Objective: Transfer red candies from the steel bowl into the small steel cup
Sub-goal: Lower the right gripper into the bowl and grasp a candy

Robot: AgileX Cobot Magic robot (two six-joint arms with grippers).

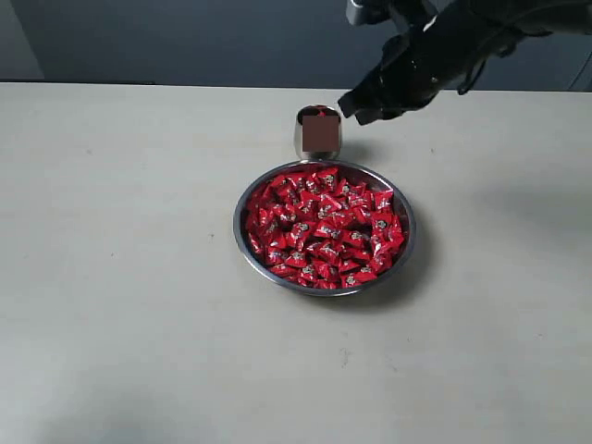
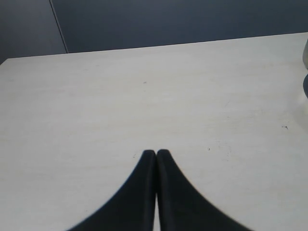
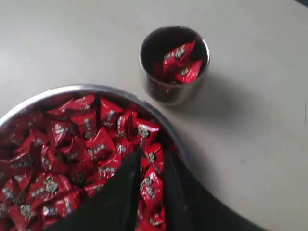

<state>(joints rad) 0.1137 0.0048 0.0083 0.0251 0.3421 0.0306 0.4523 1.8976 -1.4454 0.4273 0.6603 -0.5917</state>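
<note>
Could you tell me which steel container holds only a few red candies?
The small steel cup, two red candies visible inside; the wide steel bowl beside it is heaped full.

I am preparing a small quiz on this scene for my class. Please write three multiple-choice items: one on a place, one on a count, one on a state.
1. Where does the small steel cup stand?
A. On the table, close by the rim of the steel bowl.
B. Inside the bowl.
C. In a gripper.

2. How many red candies show clearly in the cup?
A. None.
B. Two.
C. Over ten.

3. How is the left gripper?
A. Wide open.
B. Shut on a candy.
C. Shut, empty.

Answers:
1 A, the exterior view shows it on the table next to the bowl.
2 B, the right wrist view shows two lying in it.
3 C, its jaws meet with nothing between.
</note>
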